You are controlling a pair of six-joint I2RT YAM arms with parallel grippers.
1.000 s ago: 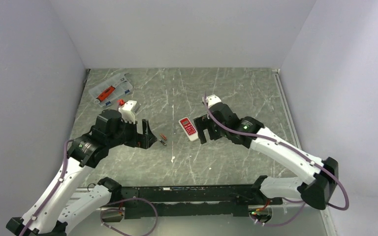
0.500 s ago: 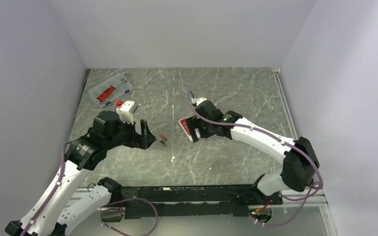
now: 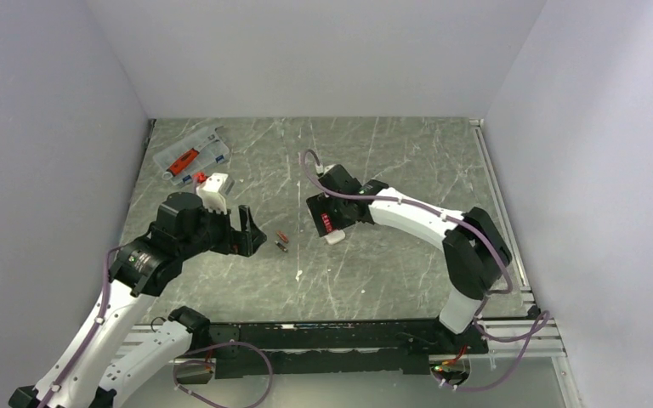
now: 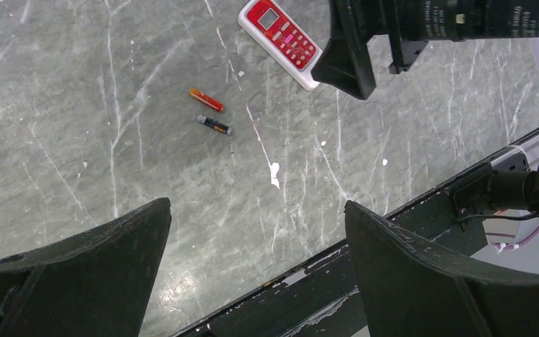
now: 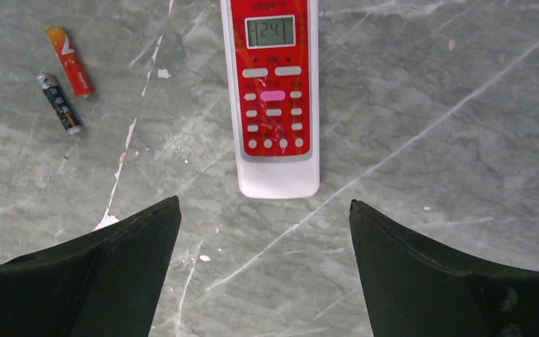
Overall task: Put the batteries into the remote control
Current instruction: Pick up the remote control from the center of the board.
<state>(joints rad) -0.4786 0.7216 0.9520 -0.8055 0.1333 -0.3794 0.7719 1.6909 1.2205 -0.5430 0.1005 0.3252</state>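
The remote control (image 5: 274, 98) lies face up on the table, red panel and small screen showing. My right gripper (image 5: 263, 203) is open and hovers over its white lower end without touching it. In the top view my right gripper (image 3: 327, 221) covers most of the remote (image 3: 334, 237). Two batteries lie side by side left of it, one orange (image 5: 69, 62) and one dark (image 5: 60, 103). My left gripper (image 3: 253, 240) is open and empty just left of the batteries (image 3: 281, 241). The left wrist view shows the batteries (image 4: 210, 112) and the remote (image 4: 281, 42).
A clear plastic case (image 3: 191, 157) with a red tool stands at the back left. A black rail (image 3: 340, 336) runs along the near table edge. Walls close in the left, back and right.
My right arm has come down and slightly left, so its gripper now sits lower over the remote. My left gripper has barely moved. The remote and batteries have not moved.
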